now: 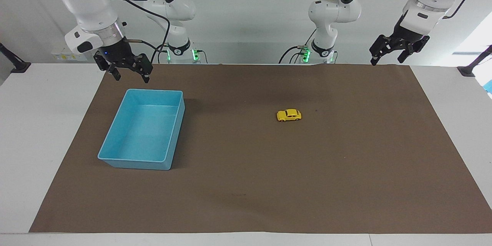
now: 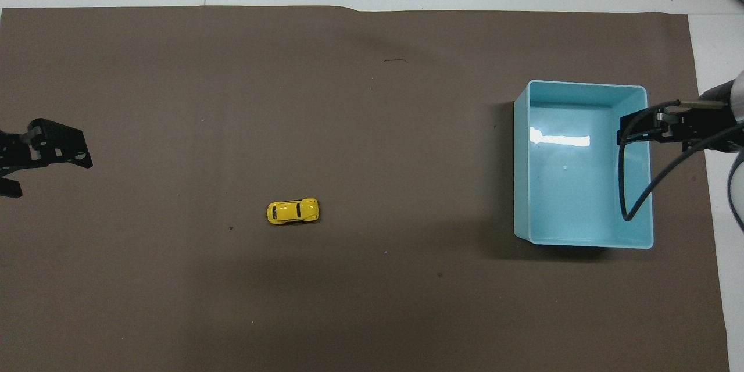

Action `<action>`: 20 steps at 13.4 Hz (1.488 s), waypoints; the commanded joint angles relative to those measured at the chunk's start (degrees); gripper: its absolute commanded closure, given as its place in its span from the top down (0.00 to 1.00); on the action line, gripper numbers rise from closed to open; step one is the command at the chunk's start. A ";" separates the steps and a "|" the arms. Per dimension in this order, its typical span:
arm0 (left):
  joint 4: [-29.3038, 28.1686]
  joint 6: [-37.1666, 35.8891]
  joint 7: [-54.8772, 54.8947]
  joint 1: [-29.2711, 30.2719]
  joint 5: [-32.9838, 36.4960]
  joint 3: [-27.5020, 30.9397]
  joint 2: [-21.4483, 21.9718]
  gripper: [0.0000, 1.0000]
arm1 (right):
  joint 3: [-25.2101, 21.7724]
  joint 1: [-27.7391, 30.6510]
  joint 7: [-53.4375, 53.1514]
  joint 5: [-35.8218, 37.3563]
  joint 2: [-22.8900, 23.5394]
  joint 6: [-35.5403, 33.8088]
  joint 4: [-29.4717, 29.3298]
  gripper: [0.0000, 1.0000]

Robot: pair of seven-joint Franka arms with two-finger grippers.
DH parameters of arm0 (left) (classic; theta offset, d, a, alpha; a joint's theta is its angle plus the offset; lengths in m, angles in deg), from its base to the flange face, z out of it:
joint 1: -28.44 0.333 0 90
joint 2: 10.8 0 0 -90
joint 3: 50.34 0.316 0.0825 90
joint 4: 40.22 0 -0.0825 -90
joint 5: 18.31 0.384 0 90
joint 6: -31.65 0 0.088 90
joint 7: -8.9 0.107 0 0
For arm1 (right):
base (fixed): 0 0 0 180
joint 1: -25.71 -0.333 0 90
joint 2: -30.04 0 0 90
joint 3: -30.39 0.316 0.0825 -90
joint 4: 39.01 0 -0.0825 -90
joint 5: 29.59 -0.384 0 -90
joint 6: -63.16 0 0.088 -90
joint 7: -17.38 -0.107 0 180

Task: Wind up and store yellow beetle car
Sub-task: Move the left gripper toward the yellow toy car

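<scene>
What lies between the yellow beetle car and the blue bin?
Nothing: in the overhead view only bare brown mat separates the yellow beetle car from the blue bin.

Bright, even light; glare patch inside the blue bin [image 2: 581, 93].

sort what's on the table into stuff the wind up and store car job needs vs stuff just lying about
Needed for the job:
- yellow beetle car, alone on the brown mat
- blue bin, empty, toward the right arm's end
- left gripper, open, raised over the mat's edge
- right gripper, open, waiting above the bin's rim

Just lying about:
- nothing else besides the mat
</scene>
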 commanded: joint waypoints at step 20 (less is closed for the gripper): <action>-24.77 25.35 -86.23 -11.34 -5.79 -1.26 1.96 1.00 | 0.53 0.78 0.81 -0.28 -0.39 -0.64 -0.04 1.00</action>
